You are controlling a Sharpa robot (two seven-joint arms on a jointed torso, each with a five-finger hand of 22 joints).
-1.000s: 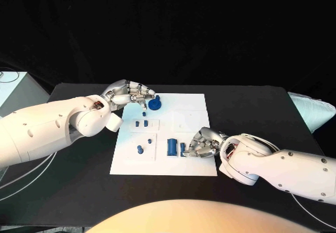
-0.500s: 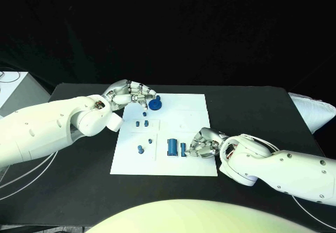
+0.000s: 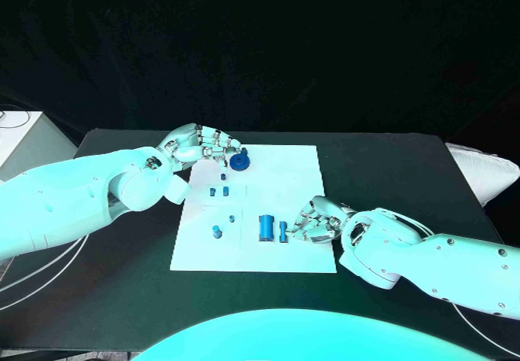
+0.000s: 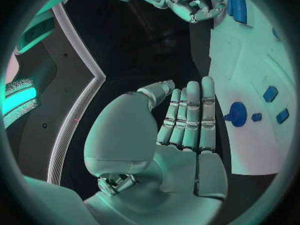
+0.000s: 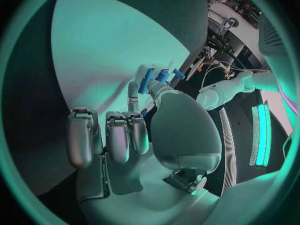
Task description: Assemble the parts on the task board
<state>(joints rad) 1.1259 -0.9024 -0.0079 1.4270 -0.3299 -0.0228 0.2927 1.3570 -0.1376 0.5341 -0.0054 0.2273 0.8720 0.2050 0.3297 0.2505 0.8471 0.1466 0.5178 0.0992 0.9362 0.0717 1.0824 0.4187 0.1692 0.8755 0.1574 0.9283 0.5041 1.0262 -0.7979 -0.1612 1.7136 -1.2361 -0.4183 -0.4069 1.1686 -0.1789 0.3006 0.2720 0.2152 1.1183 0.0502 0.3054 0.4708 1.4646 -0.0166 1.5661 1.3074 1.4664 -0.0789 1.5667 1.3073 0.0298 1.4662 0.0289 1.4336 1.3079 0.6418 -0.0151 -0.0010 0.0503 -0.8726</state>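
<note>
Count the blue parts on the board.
8: a knob by the left hand, a dot below, a pair, two pieces lower left, two pegs by the right hand; more may be hidden.

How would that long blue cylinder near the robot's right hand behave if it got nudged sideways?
The blue cylinder looks small, rigid and probably light. It already lies on its side, so a nudge might roll it, not tip it. Its round shape would likely roll on the smooth white board. The right robot hand is beside it.
</note>
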